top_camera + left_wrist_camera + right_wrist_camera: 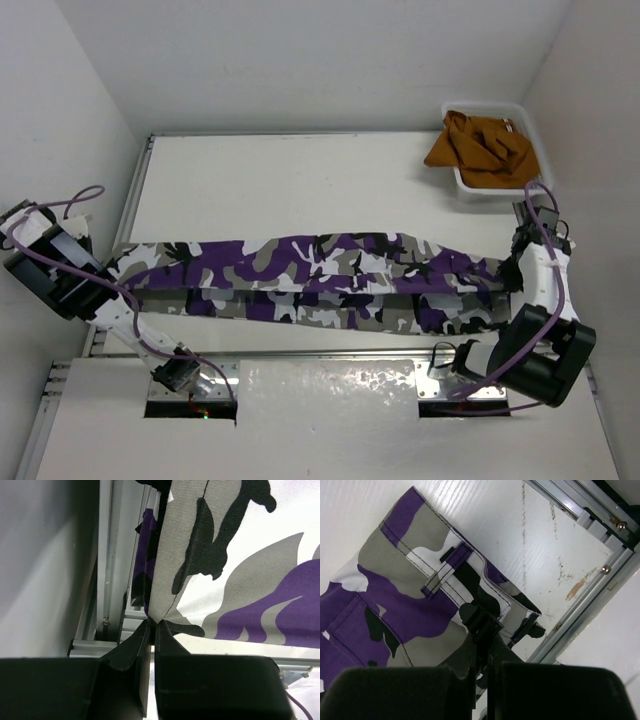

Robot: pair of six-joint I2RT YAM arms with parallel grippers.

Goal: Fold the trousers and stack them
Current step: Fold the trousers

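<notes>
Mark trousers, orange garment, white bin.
trousers (330,262): top external view, middle of the stretched-out fabric.
orange garment (482,150): top external view, centre of the bunched cloth.
white bin (490,191): top external view, its near wall.

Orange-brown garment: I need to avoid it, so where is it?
Top view, far right corner: the orange-brown garment lies heaped in the white bin, beyond the trousers.

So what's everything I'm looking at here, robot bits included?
trousers: one, purple, white, grey and black camouflage, stretched lengthwise across the table's near half.
garment: one, orange-brown, crumpled in the bin.
bin: one, white, far right corner.
table: one, white, under the trousers.
left hand: one, black, shut on the trousers' left end.
right hand: one, black, shut on the waistband end, at the right.
</notes>
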